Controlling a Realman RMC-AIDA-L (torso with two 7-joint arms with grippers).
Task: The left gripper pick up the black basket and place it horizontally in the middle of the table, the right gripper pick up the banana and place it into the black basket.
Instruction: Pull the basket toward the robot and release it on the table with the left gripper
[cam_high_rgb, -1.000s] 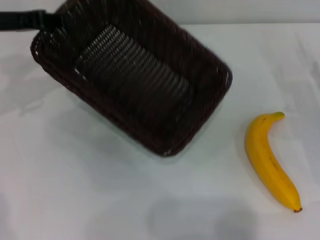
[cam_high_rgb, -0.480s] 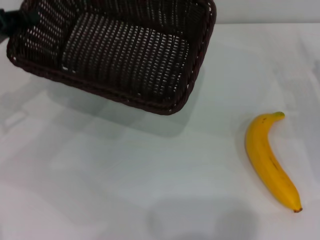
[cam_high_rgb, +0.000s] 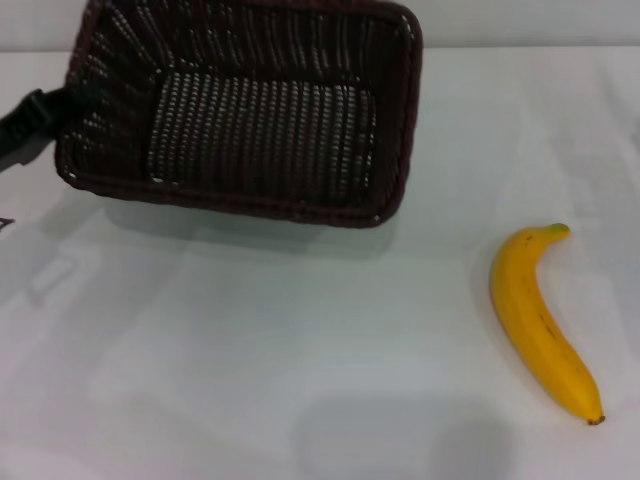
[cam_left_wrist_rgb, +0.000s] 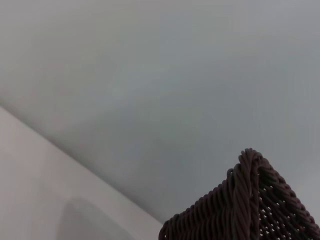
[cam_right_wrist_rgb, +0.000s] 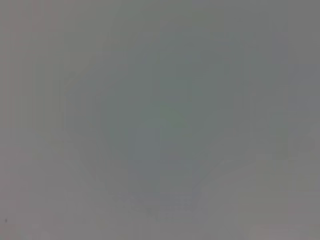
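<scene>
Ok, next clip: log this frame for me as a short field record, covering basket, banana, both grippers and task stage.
basket: black basket at the table's far left, long side across the view, nothing inside
banana: banana lying on the table, right of the basket, apart from it
left gripper: left gripper at the basket's left rim
right gripper: out of view
stage: basket being positioned; banana not yet picked up

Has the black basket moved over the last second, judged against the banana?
Yes. The black basket has swung from diagonal to nearly horizontal; its near corner has drawn closer to the unmoved banana.
</scene>
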